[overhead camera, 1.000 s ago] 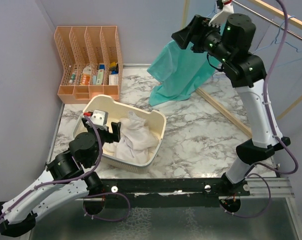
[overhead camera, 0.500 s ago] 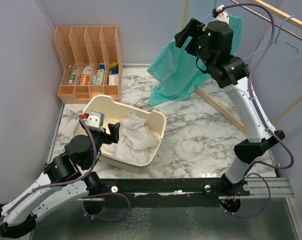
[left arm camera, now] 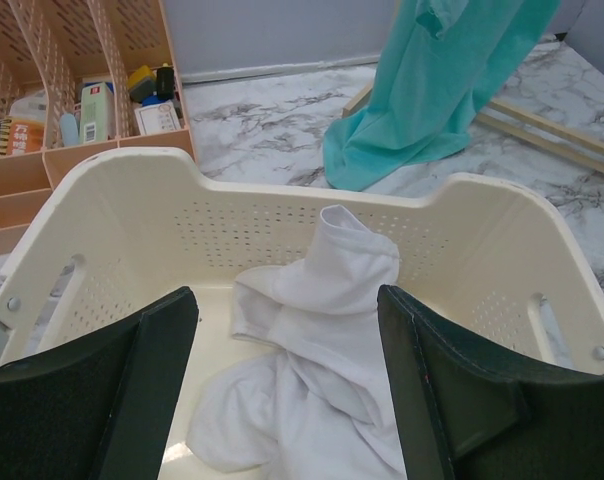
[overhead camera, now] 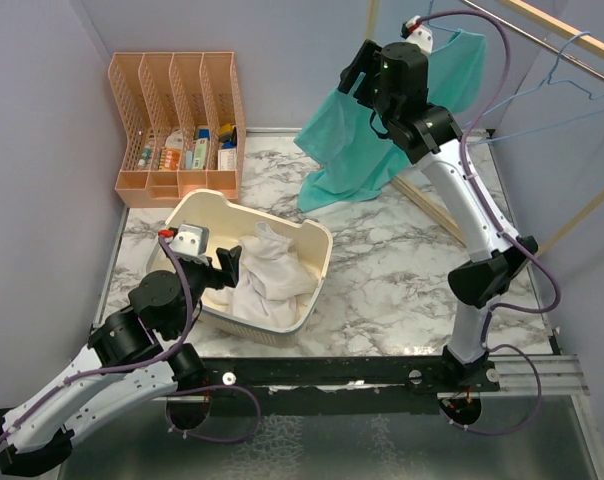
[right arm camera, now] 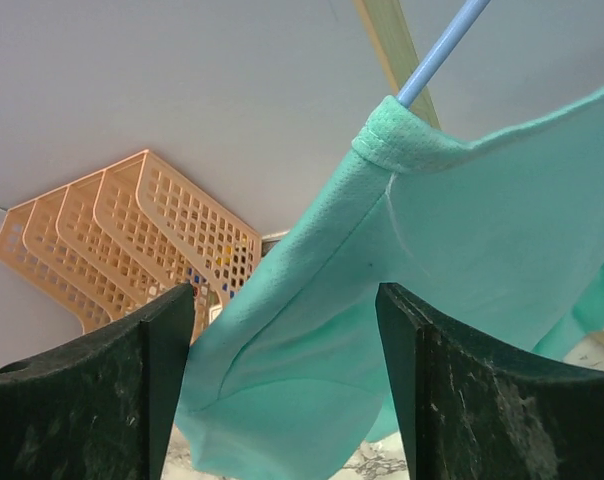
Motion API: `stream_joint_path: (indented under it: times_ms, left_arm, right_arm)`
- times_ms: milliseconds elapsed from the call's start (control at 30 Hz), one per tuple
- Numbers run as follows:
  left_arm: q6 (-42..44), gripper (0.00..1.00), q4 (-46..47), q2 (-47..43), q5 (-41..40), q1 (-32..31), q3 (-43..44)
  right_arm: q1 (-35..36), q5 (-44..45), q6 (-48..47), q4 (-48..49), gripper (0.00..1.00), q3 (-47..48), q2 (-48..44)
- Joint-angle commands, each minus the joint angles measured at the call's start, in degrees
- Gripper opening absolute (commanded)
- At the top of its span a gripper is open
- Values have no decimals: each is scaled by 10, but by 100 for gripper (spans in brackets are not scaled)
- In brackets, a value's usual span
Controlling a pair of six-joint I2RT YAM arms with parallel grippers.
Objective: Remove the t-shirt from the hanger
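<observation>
1. While the teal t-shirt [overhead camera: 367, 135] hangs at the back right of the marble table [overhead camera: 402, 270] in the overhead view, its lower end reaches the tabletop. The right gripper [overhead camera: 360, 78] is raised beside the shirt's upper part, jaws spread and clamping nothing. The left gripper [overhead camera: 207, 262] sits low at the near-left rim of a cream laundry basket [overhead camera: 317, 245] holding a crumpled white garment [overhead camera: 267, 275]. An orange file organizer [overhead camera: 177, 110] stands against the back wall.
2. From the left wrist, both fingers stand wide apart over the basket's near edge, released and gripping nothing. The white garment lies inside, one fold propped against the perforated far wall. Beyond the basket, the t-shirt's hem pools on the marble next to wooden slats [left arm camera: 542, 125].
3. From the right wrist, the jaws are parted with the t-shirt's shoulder seam framed between them. Whether they touch the cloth cannot be told. A blue hanger [right arm camera: 437, 52] arm pokes out of the seam's top.
</observation>
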Motion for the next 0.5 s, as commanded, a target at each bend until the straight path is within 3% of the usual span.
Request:
stream_joint_path:
  times_ms: [0,133,333,467]
  left_arm:
    - [-4,75,19,-9,9,2,-6]
    - [-4,75,20,-7,11,2,-6]
    - [-2,75,22,0,20,2,-8]
    - [-1,75,25,10,29,2,-8]
  right_arm:
    - [2,41,6,5,72,41,32]
    - [3,81,-5,-23,69,46,31]
    - [2,135,-56,34,64,-110,-73]
    - [1,173,-92,46,60,-153,-113]
